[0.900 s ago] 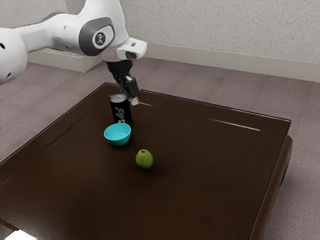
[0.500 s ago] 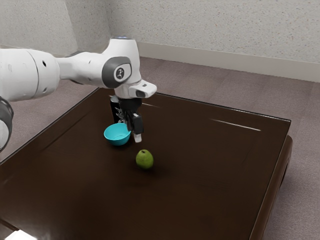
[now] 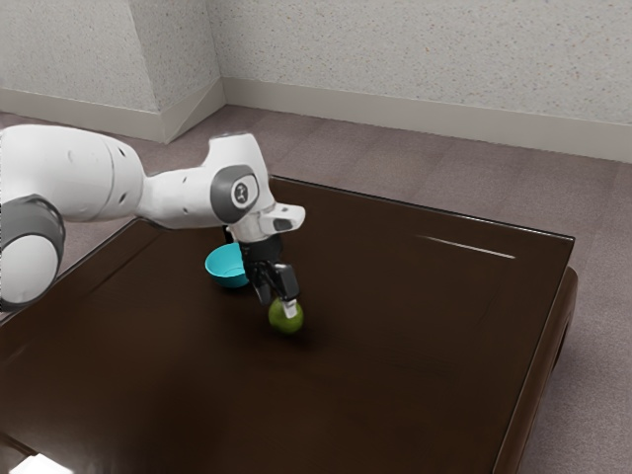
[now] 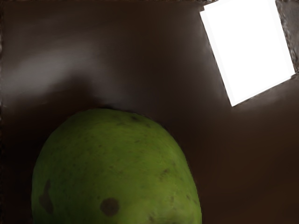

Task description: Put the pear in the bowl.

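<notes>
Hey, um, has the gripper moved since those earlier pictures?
Yes. Judged against the bowl, my gripper has come down and toward the exterior view's right, from beyond the bowl to the pear.

"Hidden, in the exterior view?"
"Partly: bowl (image 3: 225, 265) behind gripper (image 3: 277, 307), pear (image 3: 283, 325) behind a fingertip."
"And cut off there?"
"Bench (image 3: 395, 375) and arm (image 3: 89, 173), by the left edge."
"In the wrist view?"
"Pear again, cropped by the lower edge; white patch (image 4: 252, 51), by the upper."

Tool (image 3: 277, 305) moved past bowl (image 3: 225, 267), down to pear (image 3: 283, 325); arm (image 3: 184, 198) reaches farther.
</notes>
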